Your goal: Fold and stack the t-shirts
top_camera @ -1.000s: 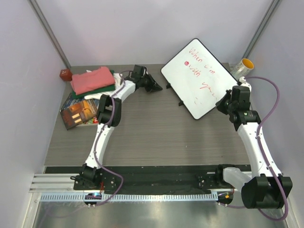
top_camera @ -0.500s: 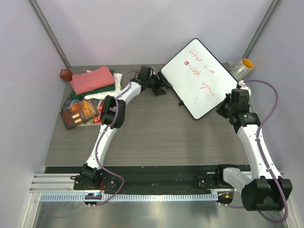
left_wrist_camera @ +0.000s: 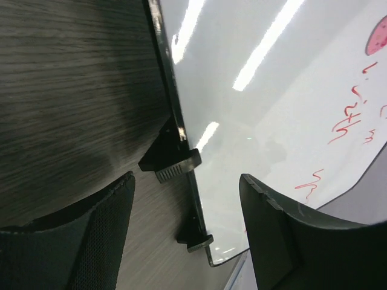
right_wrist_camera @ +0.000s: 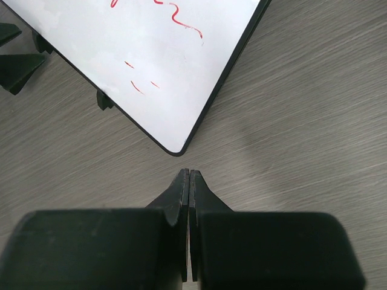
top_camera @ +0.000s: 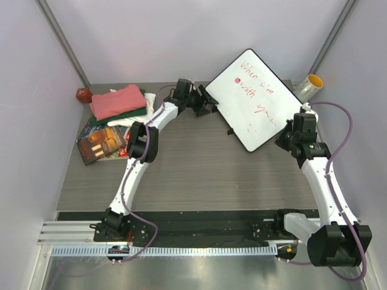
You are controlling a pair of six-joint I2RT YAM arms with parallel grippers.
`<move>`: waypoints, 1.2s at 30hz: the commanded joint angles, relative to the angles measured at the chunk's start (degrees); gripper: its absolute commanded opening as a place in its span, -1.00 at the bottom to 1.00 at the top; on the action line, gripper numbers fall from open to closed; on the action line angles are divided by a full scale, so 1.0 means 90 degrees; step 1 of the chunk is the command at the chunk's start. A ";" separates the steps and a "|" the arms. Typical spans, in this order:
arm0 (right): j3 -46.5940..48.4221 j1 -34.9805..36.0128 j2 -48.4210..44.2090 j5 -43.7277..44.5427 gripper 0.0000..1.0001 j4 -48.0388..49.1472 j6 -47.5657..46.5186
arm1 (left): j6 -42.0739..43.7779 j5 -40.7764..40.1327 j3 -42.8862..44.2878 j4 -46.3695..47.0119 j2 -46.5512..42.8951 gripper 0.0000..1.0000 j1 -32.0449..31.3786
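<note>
We see the t-shirts folded in one stack at the far left of the table [top_camera: 199,172]. The salmon-pink shirt [top_camera: 118,101] is on top, the dark green shirt [top_camera: 132,114] shows under its near edge, and the cream-white shirt [top_camera: 149,98] peeks out at the bottom. The stack rests partly on some glossy books [top_camera: 100,144], which stick out toward the near left, and a small red object [top_camera: 83,95] sits just left of the pile. To the right of the stack, apart from it, the left claw [left_wrist_camera: 187,208] stands wide open with nothing between its fingers [left_wrist_camera: 103,232]. It points at the left edge of a propped whiteboard [top_camera: 254,99] with red writing on it, and one black foot [left_wrist_camera: 172,163] of the board shows in the gap. At the right, the right claw [right_wrist_camera: 189,178] is fully closed and empty, fingertips pressed together, near the board's near corner. A yellow-rimmed container [top_camera: 311,84] lies at the far right.
</note>
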 commanded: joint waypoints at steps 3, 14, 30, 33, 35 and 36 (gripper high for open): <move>0.0325 0.0022 0.0068 0.0093 -0.97 -0.0113 -0.0164 | -0.0070 -0.0047 0.0239 0.0230 0.0275 0.40 0.0016; 0.0286 0.0022 0.0146 0.0201 -0.97 -0.0123 -0.0125 | 0.0008 -0.0193 0.0190 0.0114 0.0402 0.22 0.0016; 0.0540 0.0022 0.0458 0.0240 -0.96 -0.0123 -0.0222 | -0.0255 -0.0457 0.0669 0.0045 0.0744 0.18 -0.0013; 0.0540 0.0022 0.0478 0.0249 -0.96 -0.0123 -0.0222 | -0.0246 -0.0447 0.0611 0.0045 0.0754 0.18 -0.0013; 0.0521 0.0013 0.0469 0.0279 -0.96 -0.0123 -0.0203 | -0.0236 -0.0418 0.0572 0.0025 0.0773 0.12 -0.0013; 0.0501 0.0013 0.0478 0.0279 -0.96 -0.0123 -0.0183 | -0.0236 -0.0408 0.0581 0.0016 0.0783 0.10 -0.0022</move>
